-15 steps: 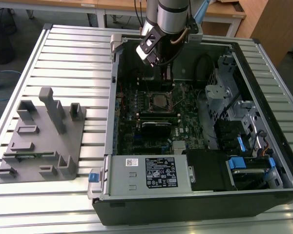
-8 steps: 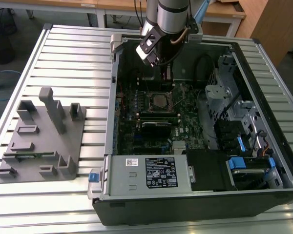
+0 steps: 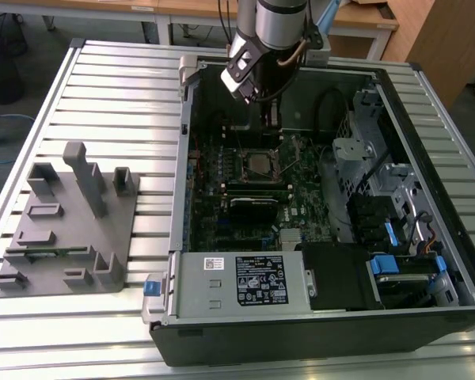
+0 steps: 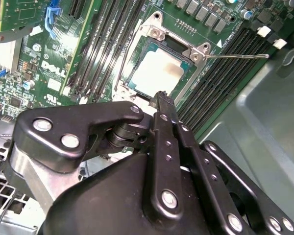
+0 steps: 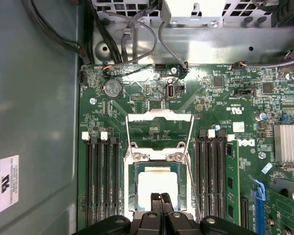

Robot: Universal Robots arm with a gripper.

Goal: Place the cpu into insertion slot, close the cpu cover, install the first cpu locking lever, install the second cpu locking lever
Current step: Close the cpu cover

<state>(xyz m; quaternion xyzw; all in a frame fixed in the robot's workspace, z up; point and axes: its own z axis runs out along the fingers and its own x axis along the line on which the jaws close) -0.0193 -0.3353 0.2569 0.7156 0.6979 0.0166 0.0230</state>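
Inside insertion slot, pale silver-grey cpu

A silvery slatted table catches bright light. Wooden desks stand beyond its far edge, with a wooden cabinet far right. A black bin sits on the grey floor far left.

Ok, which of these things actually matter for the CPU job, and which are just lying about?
Job:
cpu, sitting in the insertion slot
cpu cover, raised open
locking lever
gripper, shut, close to the cpu

Lying about:
grey fixture block
power supply box
memory slots
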